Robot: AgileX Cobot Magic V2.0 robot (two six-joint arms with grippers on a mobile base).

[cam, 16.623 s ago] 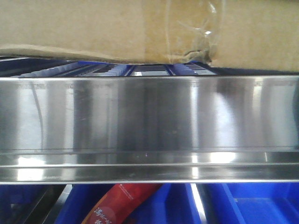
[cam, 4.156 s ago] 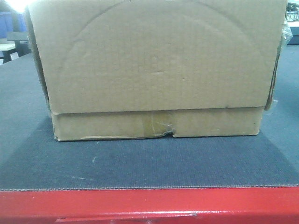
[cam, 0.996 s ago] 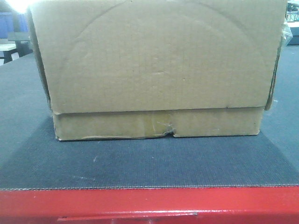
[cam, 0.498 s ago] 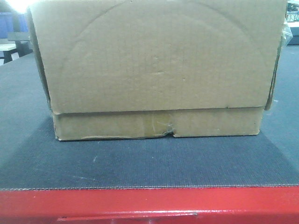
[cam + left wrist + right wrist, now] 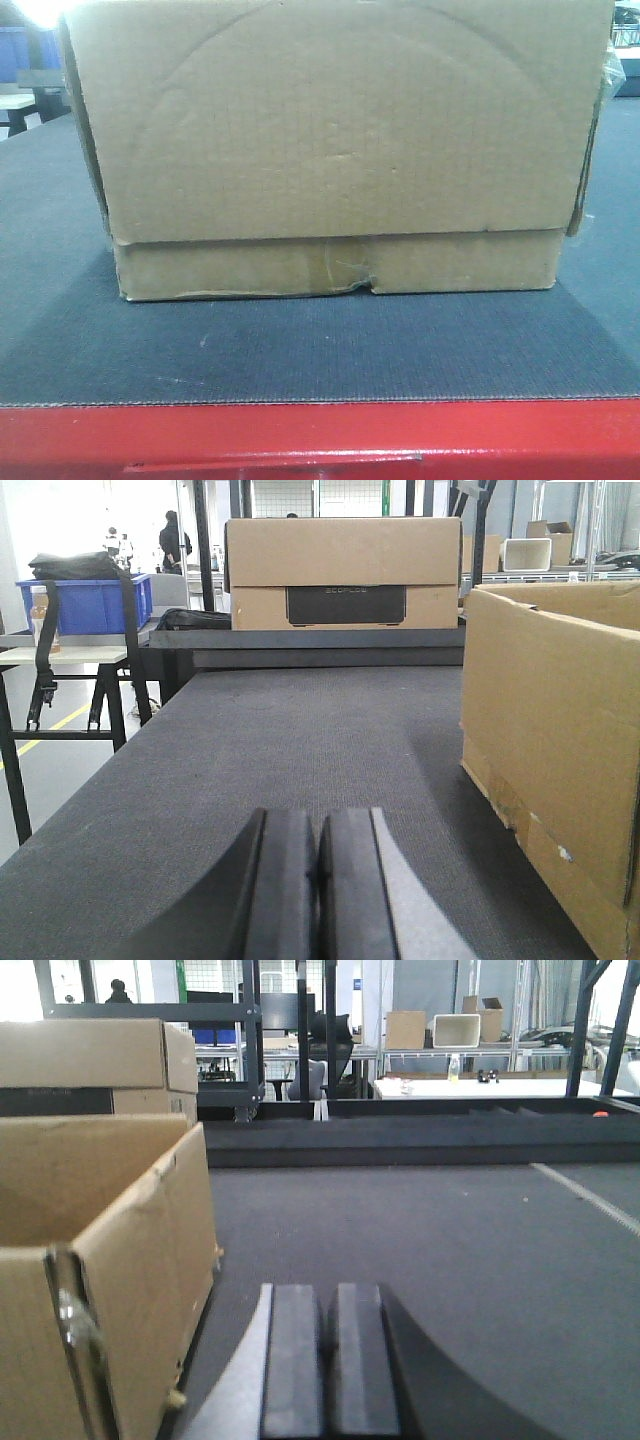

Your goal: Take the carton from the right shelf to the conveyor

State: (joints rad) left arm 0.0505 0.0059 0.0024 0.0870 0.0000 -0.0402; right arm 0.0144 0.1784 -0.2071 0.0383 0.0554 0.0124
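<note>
Carton [image 5: 335, 150] sits on conveyor [image 5: 300, 350], top open. Left gripper [image 5: 318, 880] and right gripper [image 5: 325, 1360] flank it, jaws together, holding nothing.

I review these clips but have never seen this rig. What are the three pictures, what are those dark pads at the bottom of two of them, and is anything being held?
This is a two-armed robot with one camera facing forward and one on each wrist. The front view shows the carton resting on the conveyor, behind its red frame edge. The dark pads are grippers: the left gripper is to the left of the carton and the right gripper to its right. Both are shut on nothing, low over the belt and clear of the carton. Nothing is held.
</note>
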